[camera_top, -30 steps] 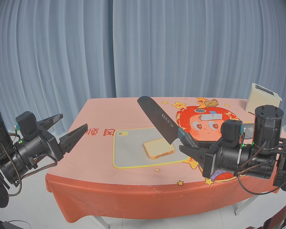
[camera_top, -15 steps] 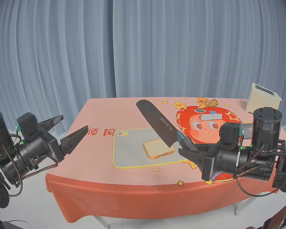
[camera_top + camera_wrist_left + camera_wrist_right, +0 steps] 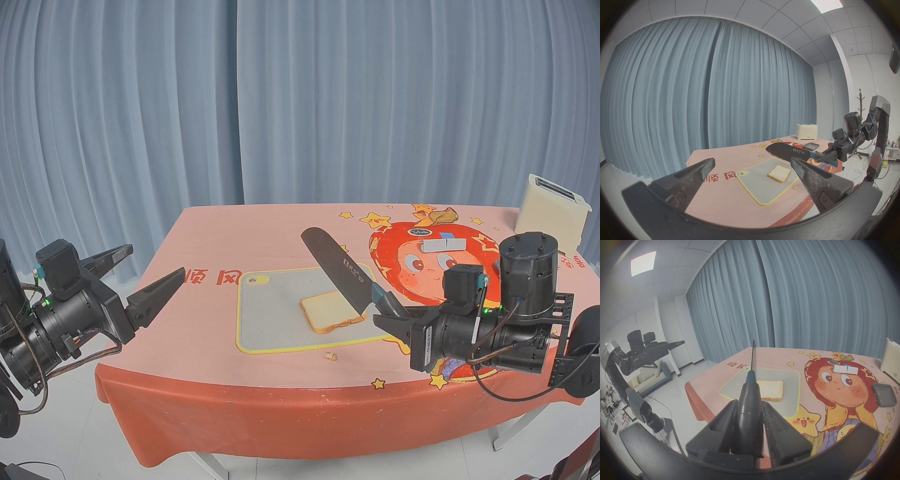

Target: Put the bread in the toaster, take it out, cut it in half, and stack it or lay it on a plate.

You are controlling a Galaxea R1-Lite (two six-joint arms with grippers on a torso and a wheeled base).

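Note:
A slice of bread (image 3: 332, 310) (image 3: 779, 173) (image 3: 770, 390) lies flat on the grey cutting board (image 3: 275, 312) (image 3: 756, 184) (image 3: 790, 387). My right gripper (image 3: 392, 312) (image 3: 750, 415) is shut on the handle of a black knife (image 3: 339, 270) (image 3: 790, 151) (image 3: 753, 357). Its blade slants up and away, held in the air over the bread's right side. My left gripper (image 3: 147, 275) (image 3: 753, 175) stands open off the table's left edge, holding nothing. A cream toaster (image 3: 551, 206) (image 3: 806, 131) (image 3: 892, 360) stands at the far right corner.
A small dark tray (image 3: 811, 146) (image 3: 883, 394) lies on the right side of the orange cartoon tablecloth (image 3: 206, 325). A crumb (image 3: 330, 356) lies near the board's front edge. Curtains hang behind the table.
My right arm has lowered the knife, so the blade now lies lower and closer over the bread. The left arm has barely moved.

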